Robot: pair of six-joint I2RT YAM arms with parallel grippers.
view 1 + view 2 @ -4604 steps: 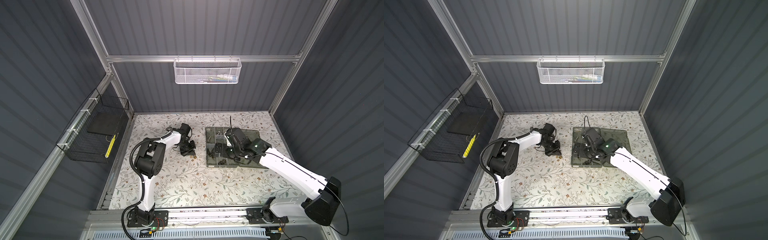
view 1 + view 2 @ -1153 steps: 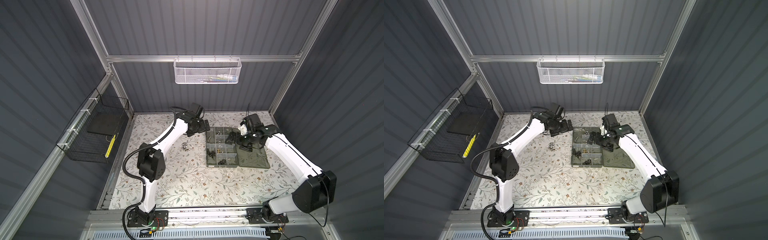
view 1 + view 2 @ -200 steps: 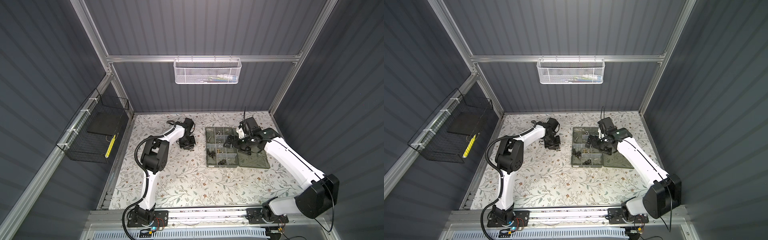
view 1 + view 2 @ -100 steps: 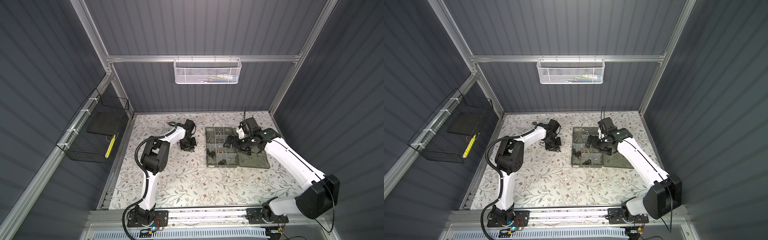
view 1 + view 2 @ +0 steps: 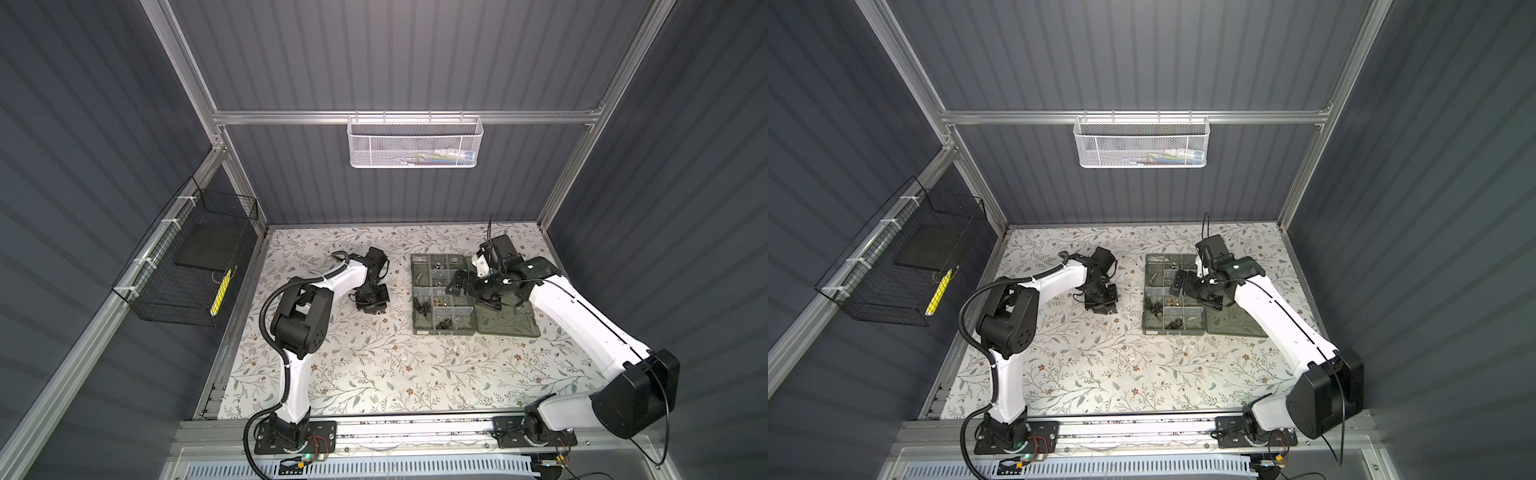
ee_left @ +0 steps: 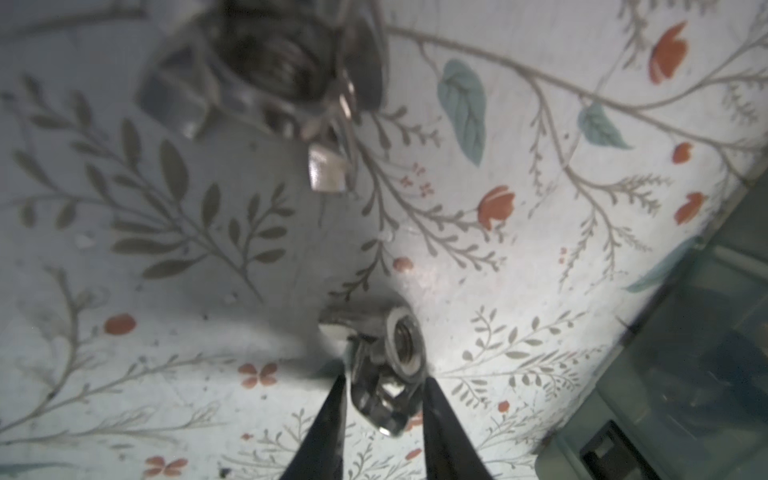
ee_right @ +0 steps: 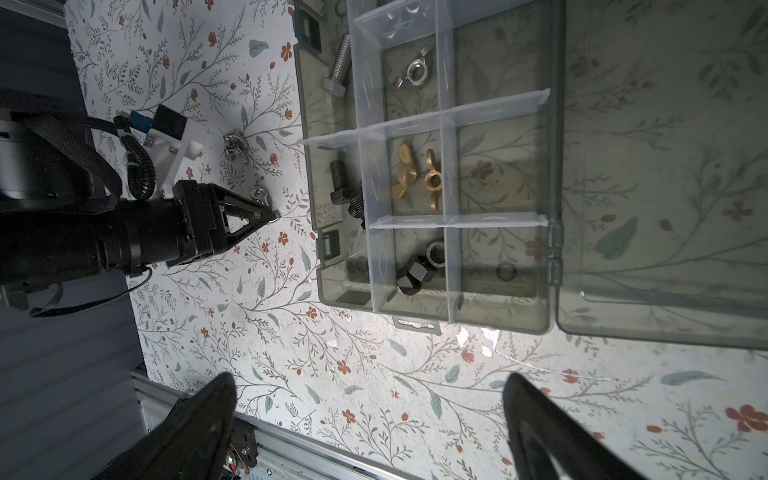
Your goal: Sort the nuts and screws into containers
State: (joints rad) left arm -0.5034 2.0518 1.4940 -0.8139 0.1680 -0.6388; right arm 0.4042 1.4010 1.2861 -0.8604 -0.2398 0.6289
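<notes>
Sitting on the desk [image 6: 540, 249] near the organiser box [image 7: 498, 322], the silver nut [image 6: 390, 365] looks hard and slick: grab across its flats or it'll squirt. See the left tool [image 6: 383, 379] flanking it closely, pinching or not I can't tell; the right tool [image 7: 370, 376] gapes wide by the box.

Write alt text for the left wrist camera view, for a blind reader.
Two black jaws flank a silver nut lying on a flowered tabletop; whether they grip it is unclear. More silver hardware lies blurred beyond, and a corner of the grey-green box shows too.
</notes>
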